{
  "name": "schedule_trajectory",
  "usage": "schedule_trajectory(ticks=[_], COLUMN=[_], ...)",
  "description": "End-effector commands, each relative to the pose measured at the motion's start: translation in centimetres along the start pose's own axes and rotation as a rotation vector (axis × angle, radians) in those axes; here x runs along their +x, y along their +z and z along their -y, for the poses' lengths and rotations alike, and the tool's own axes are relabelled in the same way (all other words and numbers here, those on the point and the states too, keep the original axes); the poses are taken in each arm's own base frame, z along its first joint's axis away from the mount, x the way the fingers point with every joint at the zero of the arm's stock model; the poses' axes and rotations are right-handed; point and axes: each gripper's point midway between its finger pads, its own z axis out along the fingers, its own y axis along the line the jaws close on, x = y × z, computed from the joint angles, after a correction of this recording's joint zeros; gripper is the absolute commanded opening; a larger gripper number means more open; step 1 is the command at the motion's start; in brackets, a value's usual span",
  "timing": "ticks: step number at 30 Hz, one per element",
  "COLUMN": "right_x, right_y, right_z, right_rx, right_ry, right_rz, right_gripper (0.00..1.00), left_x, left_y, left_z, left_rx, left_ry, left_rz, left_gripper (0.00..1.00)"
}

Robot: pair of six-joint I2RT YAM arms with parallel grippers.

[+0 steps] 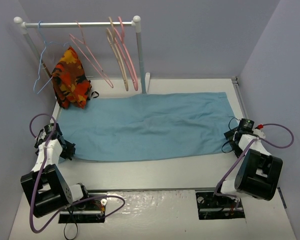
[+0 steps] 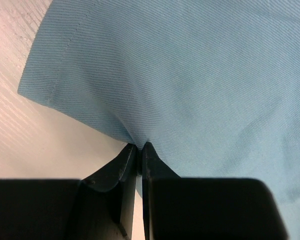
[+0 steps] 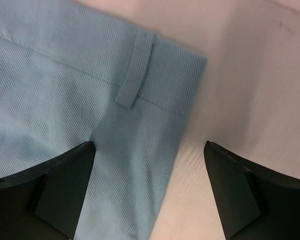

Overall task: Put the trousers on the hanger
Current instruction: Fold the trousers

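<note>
Across the middle of the desk (image 1: 155,172), the trousers (image 1: 150,127) lie flat, reaching from near the left edge to near the right edge.

Along the back edge a white rail (image 1: 80,23) carries the hanger (image 1: 92,60), well apart from the trousers, between a patterned cloth (image 1: 70,77) and thicker hangers (image 1: 124,55). At the trousers' near-left corner the left gripper (image 2: 139,146) has its jaws together, pinching the fabric's edge. At the near-right corner the right gripper (image 3: 150,150) has its jaws wide apart, one finger over fabric below a belt loop (image 3: 135,72), the other over bare desk.
</note>
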Motion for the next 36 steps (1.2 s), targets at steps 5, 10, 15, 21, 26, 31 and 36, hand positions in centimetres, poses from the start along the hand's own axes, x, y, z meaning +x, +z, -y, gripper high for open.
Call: schedule_trajectory(ticks=[5,10,15,21,26,31,36], right_x=[2.2,1.5,-3.8,-11.7,-16.0,-17.4,-19.2], right_y=[3.5,2.7,-2.0,-9.1,-13.0,-15.4,-18.0], right_z=[0.5,-0.8,-2.8,-5.6,-5.8,-4.5,-3.9], right_rx=[0.006,-0.049,-0.084,-0.181,-0.194,-0.150,-0.082], right_ry=[-0.020,-0.052,-0.044,0.074,0.117,0.113,0.083], right_rz=[-0.081,-0.080,0.055,0.257,0.348,0.416,0.497], right_gripper=[0.66,0.19,0.00,0.00,0.00,0.00,0.00], left_x=[-2.8,-3.5,-7.0,-13.1,-15.9,-16.3,-16.7], left_y=[-1.2,-2.2,-5.4,-10.2,-13.7,-16.2,-19.7], left_z=[1.7,2.4,4.5,7.0,7.1,5.1,3.4], left_rx=[0.044,0.062,0.105,0.158,0.177,0.122,0.070], left_ry=[-0.006,-0.016,-0.043,-0.103,-0.141,-0.148,-0.146], left_rz=[0.080,0.089,0.163,0.331,0.418,0.478,0.555], left_gripper=[0.00,0.00,0.00,0.00,0.00,0.00,0.00])
